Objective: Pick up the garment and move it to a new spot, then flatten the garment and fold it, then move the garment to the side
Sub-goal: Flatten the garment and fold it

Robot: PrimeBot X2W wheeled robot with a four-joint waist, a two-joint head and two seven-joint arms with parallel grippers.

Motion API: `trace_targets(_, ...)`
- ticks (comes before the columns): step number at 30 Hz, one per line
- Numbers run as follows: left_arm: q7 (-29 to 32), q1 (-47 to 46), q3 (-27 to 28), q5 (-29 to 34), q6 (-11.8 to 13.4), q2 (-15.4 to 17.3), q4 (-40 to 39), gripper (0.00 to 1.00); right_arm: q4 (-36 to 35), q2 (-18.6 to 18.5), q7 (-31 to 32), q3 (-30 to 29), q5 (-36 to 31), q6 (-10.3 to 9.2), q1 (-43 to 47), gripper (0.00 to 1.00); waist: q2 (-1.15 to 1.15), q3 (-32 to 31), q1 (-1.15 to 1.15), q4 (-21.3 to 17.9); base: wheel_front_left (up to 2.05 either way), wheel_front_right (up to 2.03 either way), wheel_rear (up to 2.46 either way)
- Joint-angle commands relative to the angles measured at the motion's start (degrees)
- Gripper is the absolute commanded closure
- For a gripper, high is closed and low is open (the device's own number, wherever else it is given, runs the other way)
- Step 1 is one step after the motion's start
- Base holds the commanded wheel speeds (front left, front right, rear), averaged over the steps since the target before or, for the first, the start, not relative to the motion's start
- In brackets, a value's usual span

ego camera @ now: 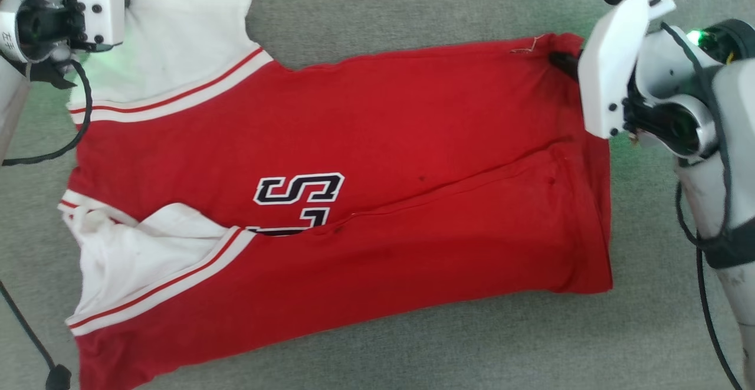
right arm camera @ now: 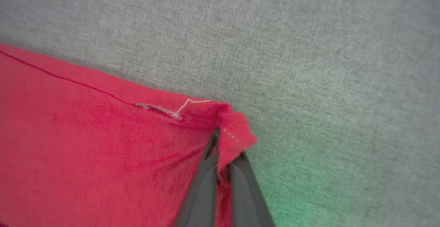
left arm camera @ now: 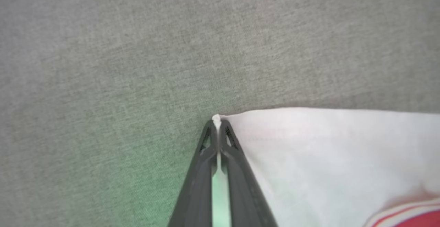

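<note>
While it's lying sideways on the grey mat (ego camera: 413,6), garment (ego camera: 365,112): sleeves toward the robot's left, hem toward its right, near long edge folded up over the middle so it eats half the lettering (ego camera: 298,192).
Left gripper (left arm camera: 217,124): fingers pressed together on the very tip of the far white sleeve (left arm camera: 326,151) corner, just a sliver of cloth poking out past them.
Right gripper (right arm camera: 227,149): clamped on the far hem corner (right arm camera: 237,131), red cloth bunched up between the fingers.
Step, my guess: about to bring the far edge over for the second long fold.
Worry 1: left bite is tiny, so the sleeve could pop out as soon as there's tension.
Worry 2: can't tell how many layers the right one has. If it's only the top one, the rest stays behind and the fold goes wonky.
Worry 3: arms lifting unevenly or pulling apart would drag the whole thing and undo the near fold.
</note>
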Motion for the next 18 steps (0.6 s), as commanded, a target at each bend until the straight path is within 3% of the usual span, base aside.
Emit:
trace_targets(1,0.3,2.3,-0.8,0.1,-0.1,0.7,1.1,1.0,1.2,-0.3,0.3,0.7,0.0,-0.02,2.7,1.0,0.0,-0.6,0.0,0.4,0.0,0.0,0.0)
trace_targets(5,0.1,1.1,-0.5,0.2,-0.6,1.2,-1.4,1.0,-3.0,-2.6,-0.9,-1.1,-0.5,-0.03,4.4,1.0,0.0,-2.5,0.0,1.3,0.0,0.0,0.0)
trace_targets(10,1.4,2.0,-0.9,0.6,0.4,3.8,-7.5,1.0,-10.1,-4.5,-1.5,-3.7,-1.2,-0.02,8.1,1.0,0.0,-4.8,0.0,2.3,0.0,0.0,0.0)
trace_targets(14,3.0,4.2,-0.9,0.3,3.1,6.8,-15.6,1.0,-16.5,-5.4,-0.6,-5.8,-1.4,-0.02,12.5,1.0,0.0,-6.6,0.0,3.1,0.0,0.0,0.0)
trace_targets(18,5.4,7.6,-0.7,-0.3,7.7,11.4,-26.9,1.0,-23.0,-6.2,1.2,-8.2,-1.5,-0.02,17.1,1.0,0.0,-7.8,0.0,3.9,0.0,0.0,0.0)
